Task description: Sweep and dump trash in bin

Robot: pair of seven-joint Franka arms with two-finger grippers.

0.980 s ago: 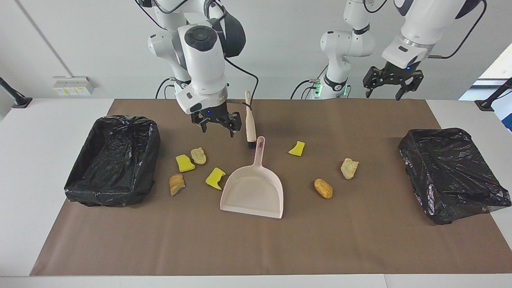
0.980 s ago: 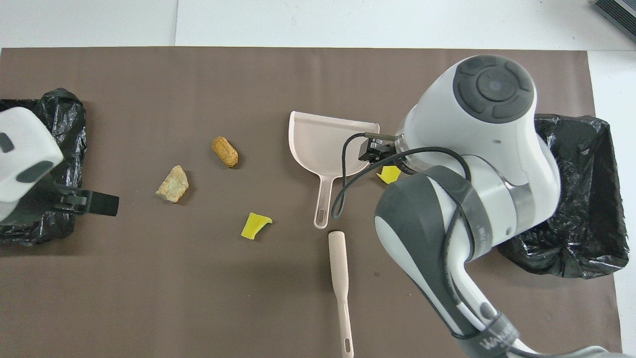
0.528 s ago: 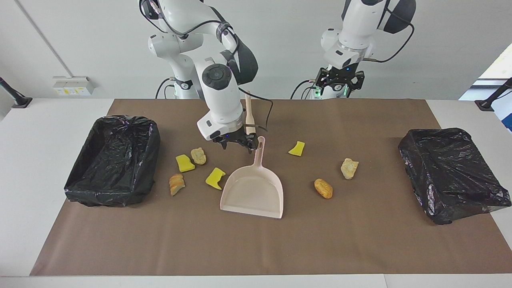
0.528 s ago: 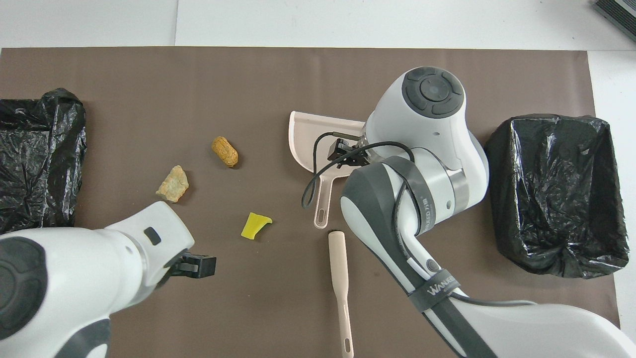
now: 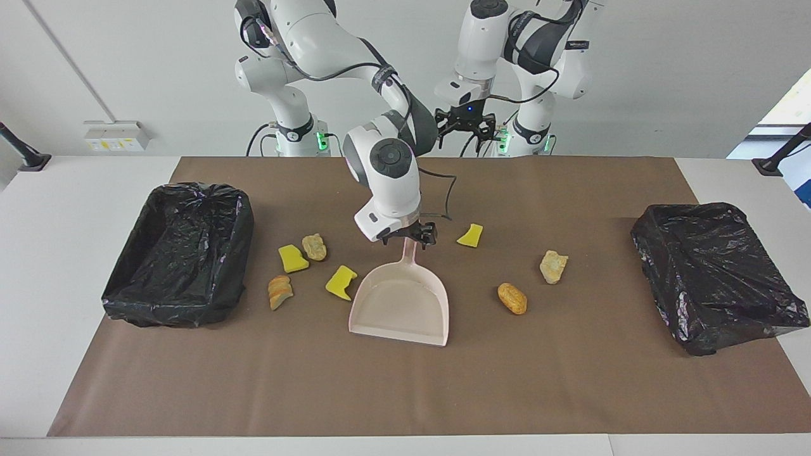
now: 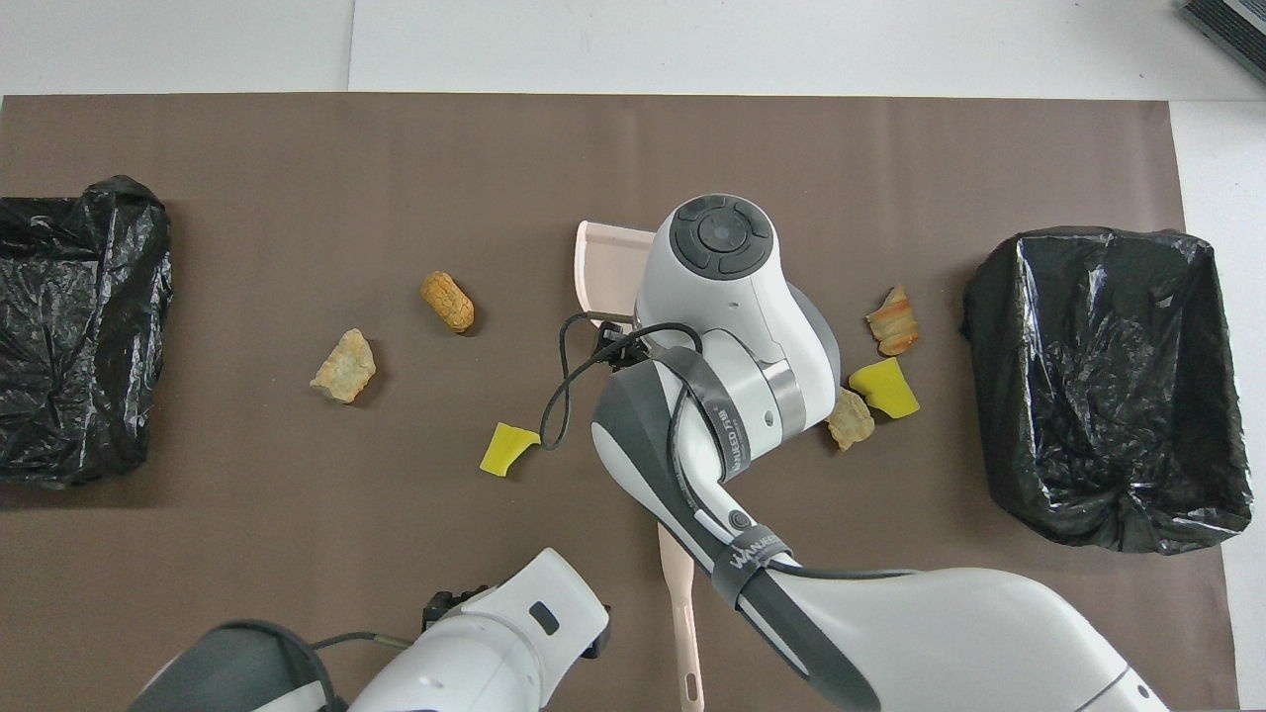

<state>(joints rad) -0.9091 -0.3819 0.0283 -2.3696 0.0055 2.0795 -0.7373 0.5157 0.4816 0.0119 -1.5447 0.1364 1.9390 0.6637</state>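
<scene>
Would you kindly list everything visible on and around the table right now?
Table: one, white, under everything.
Mat: one, brown, covering most of the table.
Bins: two, lined with black bags, one at each end of the mat.
Dustpan: one, pale pink, mid-mat.
Brush: one, pale pink, nearer to the robots than the dustpan, partly hidden.
Yellow wedges: three, scattered beside the dustpan.
Tan lumps: two, one toward each bin.
Orange-brown chunks: two, one toward each bin.
Right tool: one, black, low at the dustpan's handle end.
Left tool: one, black, raised over the mat's robot-side edge.
</scene>
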